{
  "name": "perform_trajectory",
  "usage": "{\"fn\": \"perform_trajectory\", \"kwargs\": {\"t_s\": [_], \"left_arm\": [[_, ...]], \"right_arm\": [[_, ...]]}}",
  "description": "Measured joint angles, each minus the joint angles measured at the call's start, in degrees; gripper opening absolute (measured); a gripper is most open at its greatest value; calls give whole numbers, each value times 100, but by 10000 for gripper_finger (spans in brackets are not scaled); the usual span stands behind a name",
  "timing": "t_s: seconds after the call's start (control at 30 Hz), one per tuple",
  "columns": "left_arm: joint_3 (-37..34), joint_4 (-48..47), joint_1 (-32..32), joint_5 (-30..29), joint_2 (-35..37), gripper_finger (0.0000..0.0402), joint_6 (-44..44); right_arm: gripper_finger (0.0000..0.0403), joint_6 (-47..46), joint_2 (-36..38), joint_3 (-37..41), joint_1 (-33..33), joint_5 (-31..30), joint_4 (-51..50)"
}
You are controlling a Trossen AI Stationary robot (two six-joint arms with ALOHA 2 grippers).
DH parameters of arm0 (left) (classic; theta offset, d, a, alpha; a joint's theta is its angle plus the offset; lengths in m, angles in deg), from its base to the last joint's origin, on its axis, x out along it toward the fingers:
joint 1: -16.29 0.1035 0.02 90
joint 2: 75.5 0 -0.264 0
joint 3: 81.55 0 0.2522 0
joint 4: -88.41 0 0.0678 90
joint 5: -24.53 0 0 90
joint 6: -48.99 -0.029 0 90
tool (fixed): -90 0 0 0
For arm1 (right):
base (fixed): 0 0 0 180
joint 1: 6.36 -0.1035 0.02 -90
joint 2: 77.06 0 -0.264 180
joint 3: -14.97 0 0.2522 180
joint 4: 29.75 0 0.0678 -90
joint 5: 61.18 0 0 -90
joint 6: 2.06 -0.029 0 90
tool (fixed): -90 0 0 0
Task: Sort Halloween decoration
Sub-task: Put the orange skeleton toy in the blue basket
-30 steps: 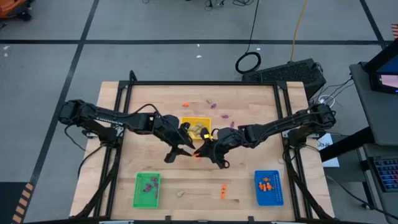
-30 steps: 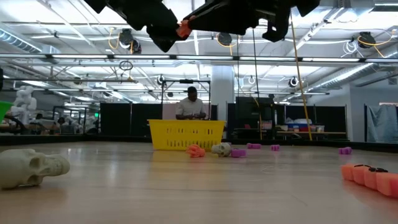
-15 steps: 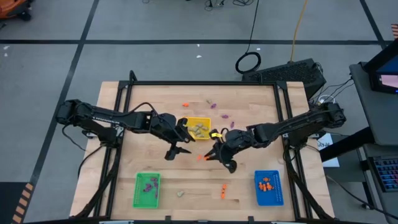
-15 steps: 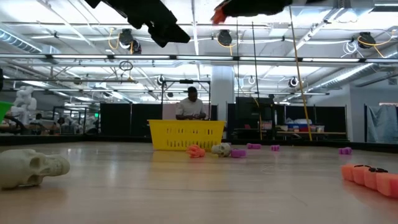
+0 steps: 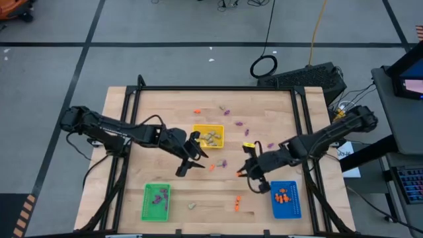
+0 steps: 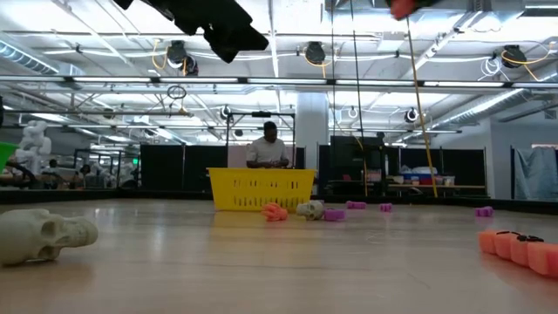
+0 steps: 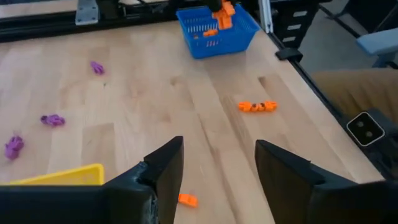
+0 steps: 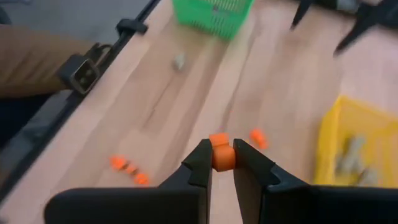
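Orange plastic trinket [image 8: 221, 155] pinched tight in the right gripper [image 5: 242, 171], carried high near the blue mesh tray [image 5: 286, 199] where orange pieces collect. Left gripper [image 7: 219, 167] hangs open, empty, beside the yellow tray [image 5: 209, 128].

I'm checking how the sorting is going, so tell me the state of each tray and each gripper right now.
Left gripper: open, empty, above the table.
Right gripper: shut on an orange trinket.
Yellow tray: holds beige pieces.
Green tray: holds purple pieces.
Blue tray: holds orange pieces.
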Motion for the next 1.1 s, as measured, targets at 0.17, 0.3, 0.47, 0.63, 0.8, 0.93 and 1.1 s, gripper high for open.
{"fn": "perform_trajectory", "kwargs": {"t_s": [0.17,0.3,0.47,0.63,0.8,0.93,1.1], "left_arm": [[-1,31,-329,-436,-49,183,330],[2,319,-602,-1060,-109,182,635],[0,780,-917,-1321,-316,182,776],[0,1155,-1172,-1449,-664,182,780],[0,1477,-1374,-1760,-1007,182,1066],[0,1604,-1517,-1781,-1134,182,1377],[0,1608,-1631,-1781,-1128,182,1333]], "right_arm": [[28,-1193,67,1,-362,-1,-814],[28,-2119,67,1,-715,-1,-1471],[28,-3387,65,1,-1185,-11,-2079],[28,-4392,21,1,-1783,-193,-2280],[28,-5082,25,1,-2294,-467,-2347],[28,-5821,13,1,-2654,-572,-2759],[28,-6482,-8,1,-3028,-840,-3230]]}}
